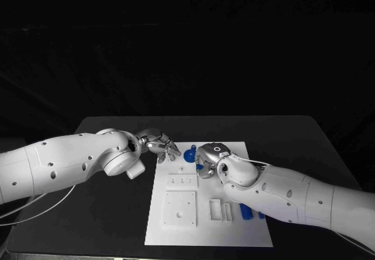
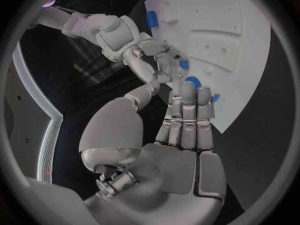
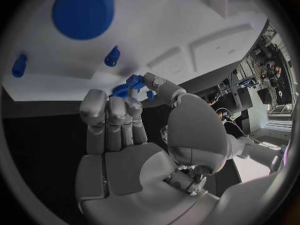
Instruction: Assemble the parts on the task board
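Where the black table (image 1: 109,216) spreads, white task board (image 1: 187,233) centred, dark room.

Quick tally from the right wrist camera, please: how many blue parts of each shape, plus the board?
Blue round disc: 1
Small blue pegs: 2
Blue piece pinched at the right hand fingertips: 1
White task board: 1
Total: 5
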You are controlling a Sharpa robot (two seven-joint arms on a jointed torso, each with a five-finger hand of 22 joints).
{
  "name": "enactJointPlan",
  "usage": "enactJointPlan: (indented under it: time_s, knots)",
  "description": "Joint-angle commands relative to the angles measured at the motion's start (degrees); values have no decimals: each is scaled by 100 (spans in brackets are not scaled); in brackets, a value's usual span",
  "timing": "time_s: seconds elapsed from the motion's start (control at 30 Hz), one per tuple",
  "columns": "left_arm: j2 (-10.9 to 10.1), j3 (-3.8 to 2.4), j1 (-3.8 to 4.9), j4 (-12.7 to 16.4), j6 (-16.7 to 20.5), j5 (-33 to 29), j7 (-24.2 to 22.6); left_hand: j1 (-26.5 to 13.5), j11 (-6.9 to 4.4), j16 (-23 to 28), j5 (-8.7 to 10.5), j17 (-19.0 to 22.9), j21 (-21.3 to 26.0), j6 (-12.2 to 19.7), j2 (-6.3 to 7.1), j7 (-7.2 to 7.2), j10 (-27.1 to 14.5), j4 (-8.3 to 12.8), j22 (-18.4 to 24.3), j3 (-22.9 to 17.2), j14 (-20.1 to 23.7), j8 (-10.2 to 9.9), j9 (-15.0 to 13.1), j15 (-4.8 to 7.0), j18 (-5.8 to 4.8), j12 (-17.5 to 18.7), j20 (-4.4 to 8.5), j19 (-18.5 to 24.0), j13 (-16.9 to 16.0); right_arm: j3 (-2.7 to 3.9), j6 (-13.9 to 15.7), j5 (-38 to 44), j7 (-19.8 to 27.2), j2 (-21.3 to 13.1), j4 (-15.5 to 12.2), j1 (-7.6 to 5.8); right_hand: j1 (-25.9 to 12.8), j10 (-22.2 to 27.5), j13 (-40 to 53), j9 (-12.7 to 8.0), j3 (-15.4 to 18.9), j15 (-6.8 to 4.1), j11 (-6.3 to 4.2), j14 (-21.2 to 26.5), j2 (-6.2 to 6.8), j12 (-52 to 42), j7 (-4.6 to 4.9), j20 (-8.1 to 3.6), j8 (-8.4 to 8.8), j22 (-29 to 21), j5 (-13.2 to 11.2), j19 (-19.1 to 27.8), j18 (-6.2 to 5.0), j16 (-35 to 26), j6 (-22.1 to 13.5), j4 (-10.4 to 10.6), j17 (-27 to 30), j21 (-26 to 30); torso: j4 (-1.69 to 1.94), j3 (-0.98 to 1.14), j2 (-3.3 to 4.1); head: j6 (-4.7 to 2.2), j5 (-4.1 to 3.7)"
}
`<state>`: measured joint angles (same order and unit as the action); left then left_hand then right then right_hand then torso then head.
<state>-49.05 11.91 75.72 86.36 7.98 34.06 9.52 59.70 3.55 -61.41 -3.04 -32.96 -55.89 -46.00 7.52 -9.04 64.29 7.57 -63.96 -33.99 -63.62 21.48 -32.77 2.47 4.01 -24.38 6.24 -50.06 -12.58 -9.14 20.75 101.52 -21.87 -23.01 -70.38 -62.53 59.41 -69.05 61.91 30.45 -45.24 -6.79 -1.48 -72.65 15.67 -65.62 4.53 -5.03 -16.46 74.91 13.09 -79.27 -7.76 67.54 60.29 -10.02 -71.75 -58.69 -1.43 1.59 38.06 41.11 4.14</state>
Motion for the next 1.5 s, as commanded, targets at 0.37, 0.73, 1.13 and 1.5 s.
enactJointPlan:
  time_s: [0.37,0.73,1.13,1.5]
  knots:
    - [5,124,-1,-1,403,-1510,31,-319,-2,30,24,-25,60,-34,180,-26,65,-142,-20,199,11,-45,101,25,96,14,194,1,-19,143,737,-50,188,-259,-469,-12,-41,-100,4,22,-13,-24,-21,-113,18,13,12,-39,-43,11,-91,-79,-724,53,131,60,-34,-13,-1,4,-3,-80,5]
    - [103,131,-21,4,400,-1300,395,-663,-17,30,23,-59,91,-50,236,-15,85,-193,-34,609,23,-81,166,40,121,31,211,20,-33,337,760,-1,127,-444,-911,-32,-25,-111,3,23,-29,-31,-27,-126,38,18,8,-49,-44,8,-114,-90,-724,57,138,64,-39,-13,1,-4,-4,-97,25]
    - [282,139,-53,-26,215,-710,658,-1075,-30,37,21,-86,148,-55,262,-4,91,-374,-30,970,33,-122,227,54,152,63,226,45,-37,416,766,40,126,-450,-1098,-32,-11,-120,2,23,-41,-36,-30,-131,52,22,5,-56,-46,5,-133,-96,-724,55,145,68,-39,-12,11,-6,2,-96,2]
    - [358,142,-62,-38,140,-722,560,-885,-40,49,-25,-109,167,-128,-45,22,120,-183,-53,1110,38,-130,282,67,149,79,228,49,-49,424,772,40,136,-417,-1099,-32,-10,-124,2,23,-43,-38,-30,-135,59,24,4,-58,-46,4,-139,-99,-724,56,147,74,-40,-12,11,-8,0,-86,-3]
